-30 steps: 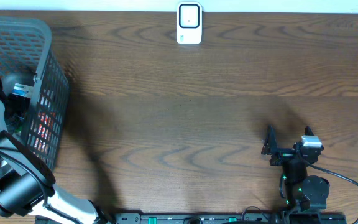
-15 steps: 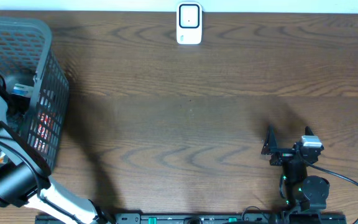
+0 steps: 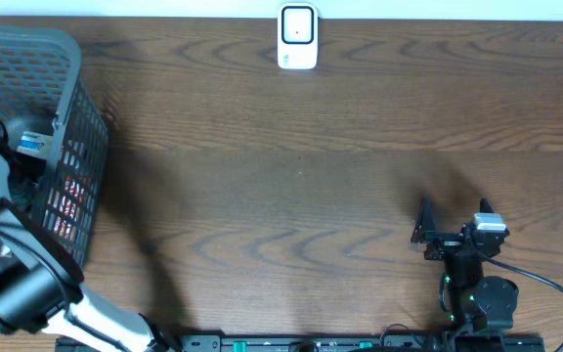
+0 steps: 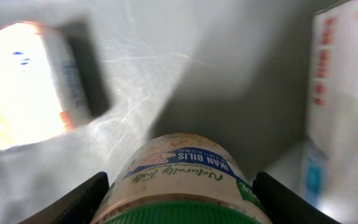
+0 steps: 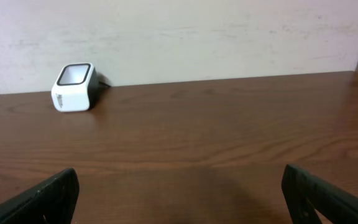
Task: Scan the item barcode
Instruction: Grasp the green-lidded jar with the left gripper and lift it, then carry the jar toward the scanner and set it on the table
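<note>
Your left gripper (image 4: 180, 186) is down inside the grey mesh basket (image 3: 66, 59) at the left edge of the table (image 3: 291, 176). On the left wrist view you see a jar (image 4: 179, 165) with a green lid sitting right between your fingers (image 4: 86, 196), its label reading "IKAN BILIS". One dark finger stands on each side of it, tight up against the jar's sides. They are clamped on it. The jar is moving with your gripper above the basket's pale floor. A white and orange carton (image 4: 23, 87) lies off to one side of it and a red-and-white box (image 4: 340, 81) stands at the other, both blurred. From overhead the jar itself is hidden by your arm and the basket wall.

Your right gripper (image 5: 180, 177) sits raised near the front right of the table, jaws spread wide with nothing between them. It faces across bare wood toward the white scanner (image 3: 297, 37), which stands at the far edge, well apart from both arms and from the basket.
</note>
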Controlling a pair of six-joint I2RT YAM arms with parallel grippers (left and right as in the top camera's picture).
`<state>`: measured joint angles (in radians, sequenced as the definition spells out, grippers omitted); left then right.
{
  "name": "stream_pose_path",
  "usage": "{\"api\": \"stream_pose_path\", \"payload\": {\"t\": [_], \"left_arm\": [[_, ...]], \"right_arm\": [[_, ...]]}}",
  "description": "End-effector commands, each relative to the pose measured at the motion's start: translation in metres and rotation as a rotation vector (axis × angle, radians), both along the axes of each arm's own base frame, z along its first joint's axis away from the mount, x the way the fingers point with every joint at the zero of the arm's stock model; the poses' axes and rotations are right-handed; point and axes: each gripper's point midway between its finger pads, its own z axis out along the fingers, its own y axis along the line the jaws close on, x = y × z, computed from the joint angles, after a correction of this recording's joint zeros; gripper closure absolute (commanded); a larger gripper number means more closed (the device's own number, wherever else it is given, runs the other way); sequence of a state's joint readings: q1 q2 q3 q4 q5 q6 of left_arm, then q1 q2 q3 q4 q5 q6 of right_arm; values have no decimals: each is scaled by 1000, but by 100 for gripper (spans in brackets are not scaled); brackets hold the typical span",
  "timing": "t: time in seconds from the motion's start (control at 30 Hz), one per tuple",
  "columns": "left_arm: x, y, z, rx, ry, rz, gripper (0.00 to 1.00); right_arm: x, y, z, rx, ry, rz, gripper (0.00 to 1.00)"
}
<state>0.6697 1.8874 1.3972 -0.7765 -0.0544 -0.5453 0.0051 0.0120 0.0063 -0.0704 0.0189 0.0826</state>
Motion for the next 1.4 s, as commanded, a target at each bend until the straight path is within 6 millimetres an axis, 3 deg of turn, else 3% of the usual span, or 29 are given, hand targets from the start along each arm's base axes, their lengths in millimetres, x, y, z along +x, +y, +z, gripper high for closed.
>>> {"api": "stream_pose_path", "payload": {"t": [0.0,0.2,0.27,0.4,0.53,0.73,0.87,0.97,1.17,1.37], "left_arm": [[-3,0,76,115,-131,-7,34],[-22,-28,171,216,-342,-30,34],[-21,-57,205,177,-489,-95,34],[-13,-114,250,79,-710,-256,34],[-5,-172,269,3,-797,-431,34],[11,-241,262,-87,-773,-670,33],[23,-296,242,-118,-706,-955,33],[26,-334,217,-140,-620,-1176,33],[33,-382,156,-163,-409,-1416,33],[23,-436,98,-221,-237,-1689,33]], "right_arm": [[0,1,0,-13,-2,4,1],[0,1,0,-13,-2,4,1],[0,1,0,-13,-1,4,1],[0,1,0,-13,-2,4,1],[0,1,0,-13,-2,4,1],[0,1,0,-13,-2,4,1],[0,1,0,-13,-2,4,1],[0,1,0,-13,-2,4,1],[0,1,0,-13,-2,4,1],[0,1,0,-13,-2,4,1]]}}
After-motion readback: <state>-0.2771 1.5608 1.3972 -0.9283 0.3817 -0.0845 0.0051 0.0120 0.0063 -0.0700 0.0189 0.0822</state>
